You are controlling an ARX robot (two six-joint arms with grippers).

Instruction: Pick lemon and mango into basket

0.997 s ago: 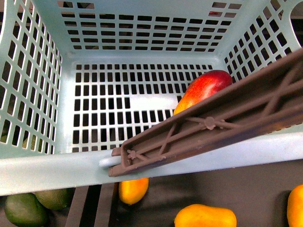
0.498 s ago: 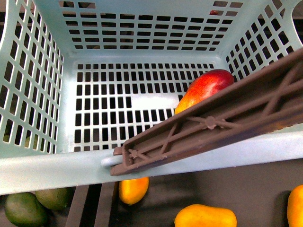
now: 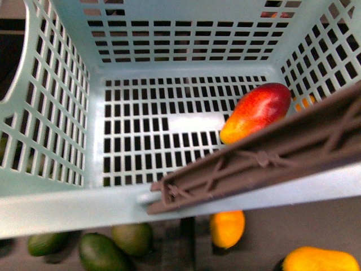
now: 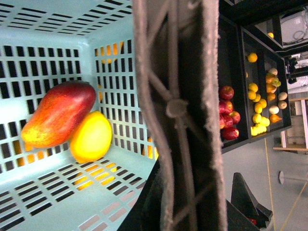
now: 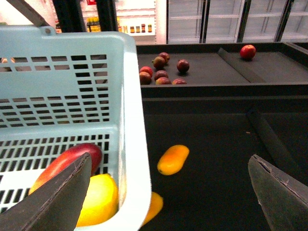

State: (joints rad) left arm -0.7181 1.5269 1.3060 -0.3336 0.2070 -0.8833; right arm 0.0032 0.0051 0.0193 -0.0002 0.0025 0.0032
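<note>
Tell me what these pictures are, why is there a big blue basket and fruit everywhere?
A robot with two arms took them. One camera sits on its body and looks down into the teal basket. The other two sit on its wrists. Inside the basket lie a red-and-yellow mango and a yellow lemon, touching each other. The brown bar is the basket's handle. Outside, on the dark shelf, lie green fruits and orange mangoes. The dark wedges in the right wrist picture are the right gripper, open and holding nothing. The left gripper's state is not clear.

lemon (image 4: 91,136) hidden behind handle (image 3: 265,161) in front view
</note>
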